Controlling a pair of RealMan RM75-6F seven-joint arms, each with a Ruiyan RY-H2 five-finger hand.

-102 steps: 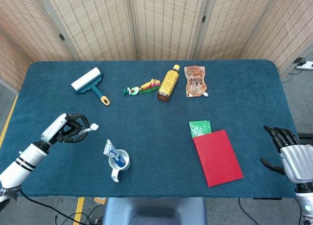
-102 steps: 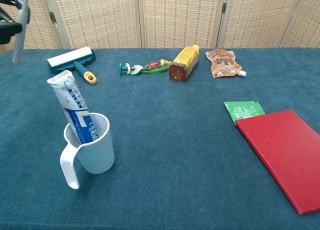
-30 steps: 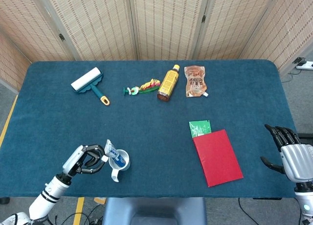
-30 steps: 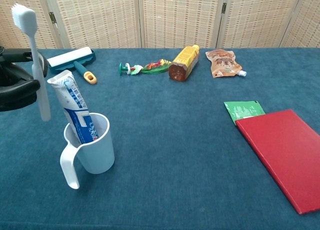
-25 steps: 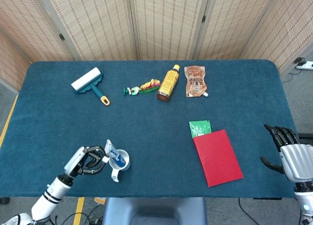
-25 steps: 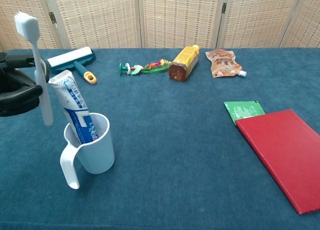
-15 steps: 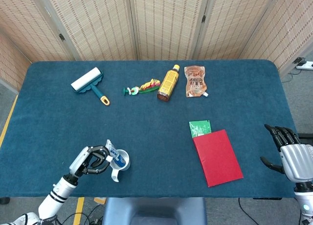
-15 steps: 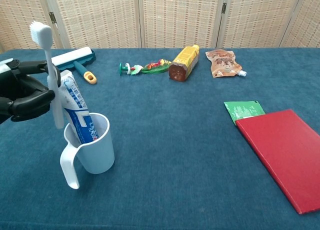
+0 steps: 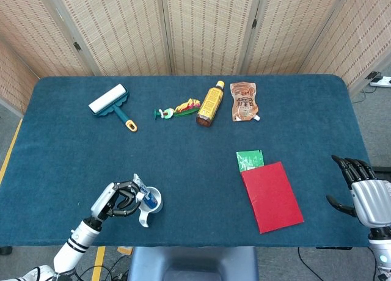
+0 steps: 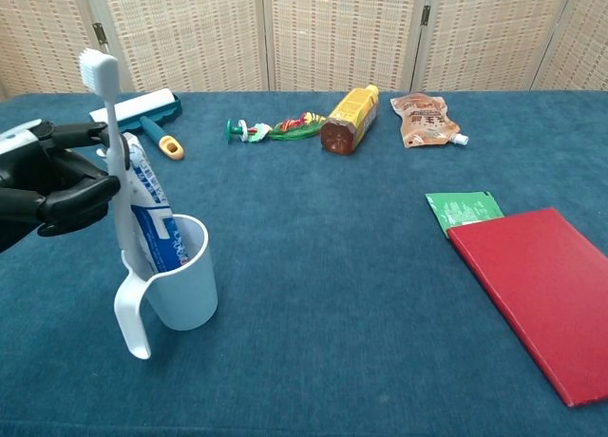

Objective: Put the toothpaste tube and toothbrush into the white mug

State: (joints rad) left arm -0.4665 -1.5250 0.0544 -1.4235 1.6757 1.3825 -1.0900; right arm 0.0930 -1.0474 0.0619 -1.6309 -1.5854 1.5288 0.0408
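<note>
A white mug [image 10: 180,285] [image 9: 152,202] stands near the table's front left, its handle toward the front edge. A blue and white toothpaste tube [image 10: 152,220] leans upright inside it. My left hand [image 10: 52,190] [image 9: 120,200] holds a white toothbrush [image 10: 109,142] upright, bristles up, right at the mug's left rim beside the tube; whether its lower end is inside the rim I cannot tell. My right hand [image 9: 365,192] hangs off the table's right edge, fingers apart, holding nothing.
A red book [image 9: 271,195] on a green packet [image 9: 249,159] lies at the right. Along the back lie a lint roller [image 9: 112,104], a colourful small toy [image 9: 178,109], a yellow bottle [image 9: 210,103] on its side and a brown pouch [image 9: 244,100].
My left hand has carried the toothbrush from the far left to the mug, now standing against the mug's left rim next to the tube. The right hand has not moved.
</note>
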